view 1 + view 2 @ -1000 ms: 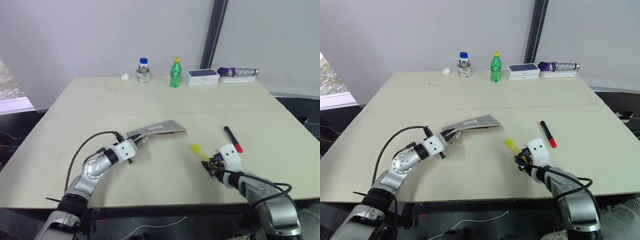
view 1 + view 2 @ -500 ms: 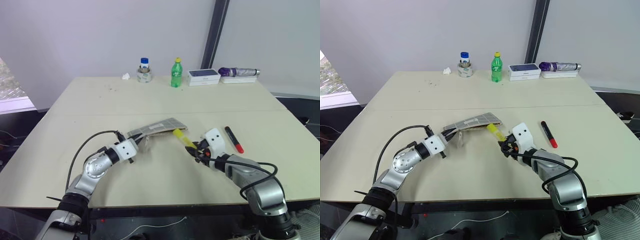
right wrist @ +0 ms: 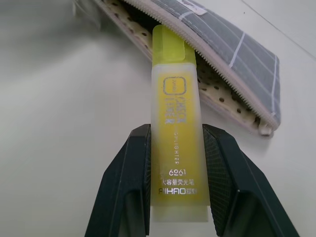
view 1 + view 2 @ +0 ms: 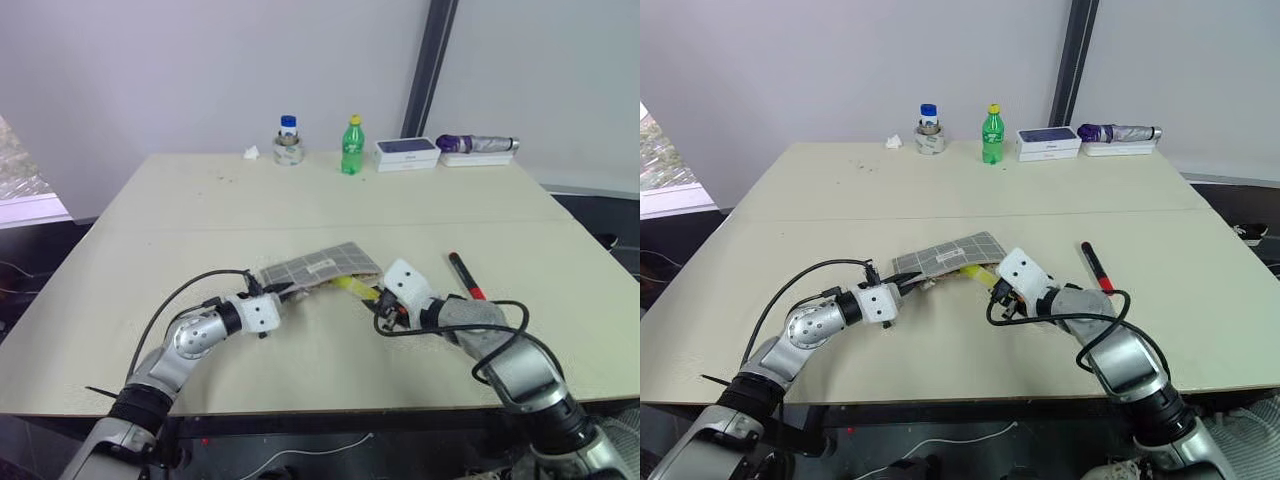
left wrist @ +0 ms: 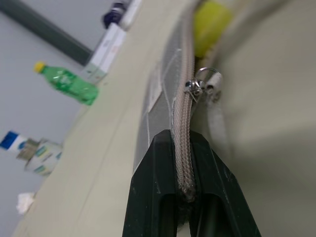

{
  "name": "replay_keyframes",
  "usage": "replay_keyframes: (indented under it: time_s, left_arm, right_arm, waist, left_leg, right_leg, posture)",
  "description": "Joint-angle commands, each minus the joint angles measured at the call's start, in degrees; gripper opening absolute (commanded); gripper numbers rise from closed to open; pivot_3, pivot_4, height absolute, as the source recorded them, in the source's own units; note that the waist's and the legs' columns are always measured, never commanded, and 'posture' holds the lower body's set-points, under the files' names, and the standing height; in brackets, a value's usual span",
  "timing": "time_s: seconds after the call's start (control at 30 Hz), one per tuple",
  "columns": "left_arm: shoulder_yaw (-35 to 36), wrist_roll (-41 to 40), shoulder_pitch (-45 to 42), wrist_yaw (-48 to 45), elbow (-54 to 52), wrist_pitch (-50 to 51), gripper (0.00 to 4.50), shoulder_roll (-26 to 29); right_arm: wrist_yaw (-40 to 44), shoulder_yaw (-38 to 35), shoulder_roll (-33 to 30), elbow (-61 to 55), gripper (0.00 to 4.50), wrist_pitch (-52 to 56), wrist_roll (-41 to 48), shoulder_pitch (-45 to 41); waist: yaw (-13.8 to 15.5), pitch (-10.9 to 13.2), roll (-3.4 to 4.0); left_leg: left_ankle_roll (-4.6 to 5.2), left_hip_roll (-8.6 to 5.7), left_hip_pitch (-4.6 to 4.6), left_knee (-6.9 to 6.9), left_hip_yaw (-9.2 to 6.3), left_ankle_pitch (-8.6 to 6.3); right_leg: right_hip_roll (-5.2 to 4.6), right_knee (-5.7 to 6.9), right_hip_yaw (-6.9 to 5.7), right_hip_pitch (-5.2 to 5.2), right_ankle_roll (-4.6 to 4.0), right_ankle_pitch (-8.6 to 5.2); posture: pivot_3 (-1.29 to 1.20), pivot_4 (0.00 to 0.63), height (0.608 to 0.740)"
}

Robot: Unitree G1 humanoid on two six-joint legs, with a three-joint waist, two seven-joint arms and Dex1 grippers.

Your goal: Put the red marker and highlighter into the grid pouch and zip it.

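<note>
The grey grid pouch lies mid-table with its mouth open towards my right arm. My left gripper is shut on the pouch's zipper edge at its near-left end; the zipper pull hangs just beyond the fingers. My right gripper is shut on the yellow highlighter, whose tip sits at the pouch's open mouth, just under the upper zipper edge. In the eye views the highlighter bridges the right gripper and the pouch. The red marker lies on the table to the right of my right hand.
Along the table's far edge stand a blue-capped jar, a green bottle, a white box and a purple folded umbrella. A crumpled tissue lies beside the jar.
My right gripper has carried the highlighter left and away from me, from near the marker to the pouch's mouth. The left gripper has shifted slightly right, and the pouch has settled lower.
</note>
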Motion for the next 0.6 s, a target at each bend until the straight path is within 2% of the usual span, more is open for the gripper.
replay_keyframes:
  time_s: [0.03,0.3,0.4,0.5,0.6]
  left_arm:
    - [-1.0,0.1,-1.7,-1.0,-3.3,-1.3,0.00,0.1]
    - [-0.2,-4.2,-1.8,-3.7,-6.1,-1.0,0.00,-0.3]
    - [1.0,-7.4,-1.8,-5.4,-6.7,-0.7,0.00,0.6]
    - [2.2,-8.3,-2.1,-5.3,-6.0,-0.2,0.00,1.1]
    - [3.9,-8.1,-2.9,-4.2,-3.4,0.4,0.00,2.2]
  right_arm:
    - [2.6,3.0,-1.9,1.0,0.90,-4.2,-3.4,-4.7]
    - [6.9,12.8,-3.2,9.3,0.90,-26.3,-15.6,-10.6]
    - [5.1,15.2,-2.4,15.9,0.90,-37.6,-21.1,-13.8]
    - [4.3,16.2,-1.4,20.7,0.90,-47.3,-24.0,-15.5]
    - [4.2,14.5,0.9,24.3,0.90,-50.4,-23.8,-16.3]
  waist:
    - [0.0,0.0,0.00]
    - [-0.1,0.0,-0.01]
    - [-0.2,0.0,-0.01]
    - [-0.2,0.0,-0.01]
    - [-0.2,0.0,-0.02]
  left_leg:
    - [0.00,0.00,0.00,0.00,0.00,0.00]
    - [0.01,0.00,-0.01,0.00,0.00,0.00]
    - [0.00,0.00,-0.01,0.00,0.00,0.00]
    - [-0.01,0.01,-0.01,-0.02,0.00,0.00]
    - [-0.01,0.00,-0.01,-0.01,0.00,0.01]
  right_leg:
    - [0.00,0.00,0.00,0.00,0.00,0.00]
    - [0.00,-0.06,-0.01,0.00,0.00,0.00]
    - [0.00,-0.06,-0.01,-0.01,0.00,0.00]
    - [0.01,-0.06,-0.01,-0.01,0.00,0.00]
    - [0.01,-0.07,-0.01,0.01,0.00,0.00]
  posture:
    - [0.00,0.150,0.740]
    - [0.00,0.150,0.740]
    - [0.00,0.150,0.740]
    - [0.00,0.150,0.740]
    - [0.00,0.150,0.740]
